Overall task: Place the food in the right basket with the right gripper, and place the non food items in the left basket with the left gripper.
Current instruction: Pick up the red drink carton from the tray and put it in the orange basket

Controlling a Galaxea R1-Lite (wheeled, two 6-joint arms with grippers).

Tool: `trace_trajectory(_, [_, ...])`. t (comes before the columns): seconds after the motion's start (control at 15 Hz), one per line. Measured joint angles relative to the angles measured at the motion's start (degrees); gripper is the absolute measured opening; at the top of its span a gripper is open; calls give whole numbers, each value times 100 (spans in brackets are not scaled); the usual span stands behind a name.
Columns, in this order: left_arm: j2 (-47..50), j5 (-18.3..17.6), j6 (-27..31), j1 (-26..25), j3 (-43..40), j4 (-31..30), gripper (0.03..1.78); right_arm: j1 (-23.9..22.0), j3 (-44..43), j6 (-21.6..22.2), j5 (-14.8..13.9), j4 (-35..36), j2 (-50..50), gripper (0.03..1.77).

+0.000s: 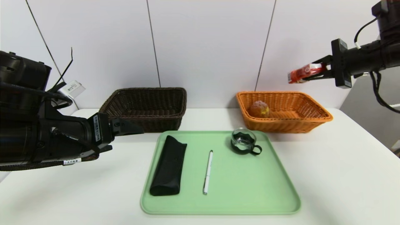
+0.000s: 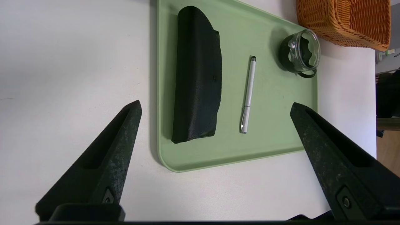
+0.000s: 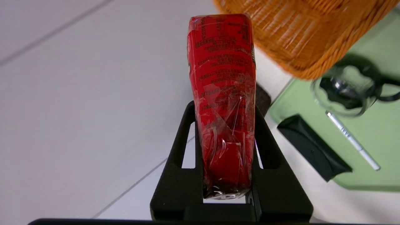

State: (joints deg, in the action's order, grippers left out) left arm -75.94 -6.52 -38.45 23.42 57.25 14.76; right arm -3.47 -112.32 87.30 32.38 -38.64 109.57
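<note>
Nearest the camera is the left arm [image 1: 28, 125], reaching in from the left. Its left gripper [image 2: 216, 102] hangs over the near-left part of the table [image 1: 78, 193], left of the tray [image 1: 218, 200]. The fingers [image 2: 122, 147] stand wide apart, with nothing between them.

On the far right, the right gripper [image 3: 225, 107] is raised above and to the right of the orange basket [image 1: 287, 119]. Its fingers are clamped on the red carton [image 1: 304, 74], one on either side; the carton juts out past the fingertips, tilted, its free end lower and toward the left. It touches neither the basket nor the wall [image 1: 203, 47].

Inside the orange basket, the bun [image 1: 259, 110] lies toward the left, with bare wicker to its right. The dark basket [image 1: 150, 118] stands apart to the left, a strip of table between the two.

On the tray, the pouch [image 1: 168, 168] lies along the left edge and the pen [image 1: 208, 172] near the middle, with bare tray between them. The cup [image 1: 243, 139] stands upright near the far right corner, close to the orange basket. The tray's near right part is bare.

The front wall of the dark basket hides part of its floor in the head view; the right wrist view cuts off the orange basket.
</note>
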Motion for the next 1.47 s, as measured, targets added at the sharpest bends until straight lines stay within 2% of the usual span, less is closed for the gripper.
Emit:
trace_trajectory(0.27, [0,5,-20,-5,-13,0,169,-57,0,27,-151,80,658,37])
trace_trajectory(0.6, [6,7,-9,-5,-52,1,169,-305,0,29,-503,199,1256,37])
trace_trajectory(1.07, [5,0,0,4,-39,0,169,-432,0,57,-485,276,1559,37])
trace_trajectory(1.33, [5,5,-13,4,-44,0,169,-460,-2,46,-463,284,1581,89])
trace_trajectory(1.47, [5,5,-18,4,-48,0,169,-475,0,46,-462,286,1576,107])
